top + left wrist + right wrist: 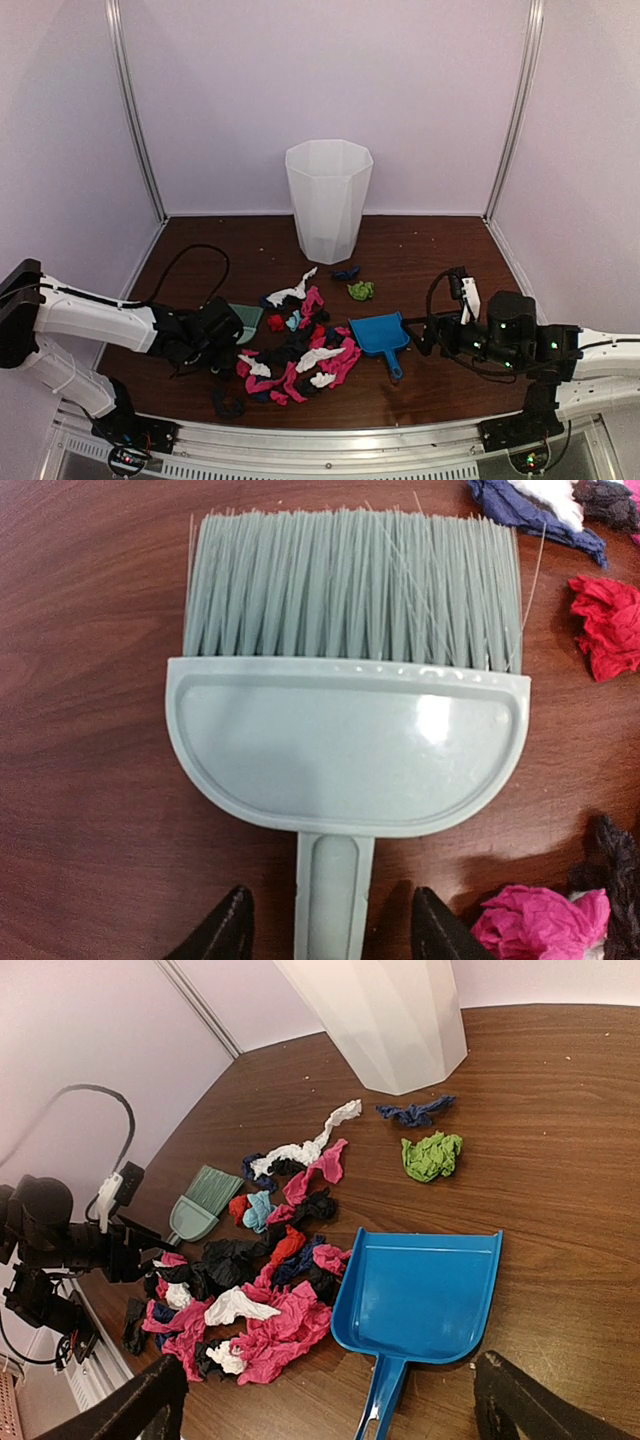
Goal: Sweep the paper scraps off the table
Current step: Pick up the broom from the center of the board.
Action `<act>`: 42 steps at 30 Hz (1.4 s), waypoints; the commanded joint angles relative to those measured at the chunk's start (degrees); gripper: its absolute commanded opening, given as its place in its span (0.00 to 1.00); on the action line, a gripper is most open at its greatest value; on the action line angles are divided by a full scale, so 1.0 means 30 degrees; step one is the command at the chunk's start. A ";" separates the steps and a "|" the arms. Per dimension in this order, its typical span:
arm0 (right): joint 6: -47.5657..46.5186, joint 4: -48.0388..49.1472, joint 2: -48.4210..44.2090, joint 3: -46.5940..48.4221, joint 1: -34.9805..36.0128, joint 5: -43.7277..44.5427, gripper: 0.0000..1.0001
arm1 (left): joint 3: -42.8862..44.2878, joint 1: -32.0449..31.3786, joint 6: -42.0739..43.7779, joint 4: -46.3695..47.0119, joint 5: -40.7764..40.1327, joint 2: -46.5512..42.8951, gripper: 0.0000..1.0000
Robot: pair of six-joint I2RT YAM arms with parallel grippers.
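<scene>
My left fingers point(225, 935) stood apart astride the brush point(345, 740) handle, my right fingers point(130, 1410) wide open; closing off-centre could have skidded the brush across the desk point(80, 830).

- Bin point(328, 200): stands at rear centre of the table point(450, 262)
- Paper scraps point(300, 362): heaped in front of the bin, towards the table's front edge; two lie apart, behind the dustpan
- Hand brush point(246, 320): flat on the table, left of the heap, handle between the fingers of the left gripper point(330, 925)
- Dustpan point(380, 333): just right of the heap, handle towards the front
</scene>
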 commanded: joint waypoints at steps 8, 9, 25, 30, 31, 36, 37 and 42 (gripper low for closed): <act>-0.0327 0.0426 0.0144 0.0335 0.0175 -0.0238 1.00 | 0.0224 0.0033 0.0526 0.1209 -0.0563 0.1570 0.46; -0.0333 0.0437 0.0144 0.0334 0.0171 -0.0229 1.00 | 0.0194 0.0101 0.0619 0.1343 -0.0534 0.1700 0.44; -0.0194 0.1262 0.0173 0.0195 0.0206 -0.0780 1.00 | -0.0437 0.0314 0.1088 0.1612 -0.1454 -0.0922 0.24; -0.0170 0.1950 0.0339 0.0058 0.0223 -0.1512 1.00 | 0.0046 0.0334 0.2235 0.1567 -0.1321 -0.2577 0.21; -0.0156 0.2125 0.0395 0.0029 0.0232 -0.1696 1.00 | 0.0190 0.0307 0.2648 0.1567 -0.1274 -0.2877 0.21; -0.0159 0.2790 0.0710 -0.0017 0.0263 -0.2740 1.00 | 0.1230 -0.0480 0.4500 0.1580 -0.1111 -0.3718 0.17; -0.0191 0.2970 0.0749 -0.0039 0.0259 -0.2963 1.00 | 0.1455 -0.0817 0.4785 0.1565 -0.1178 -0.3831 0.17; -0.0174 0.5016 0.0841 -0.0603 0.0292 -0.5478 1.00 | 0.2963 -0.3305 0.6243 0.1613 -0.1599 -0.3777 0.17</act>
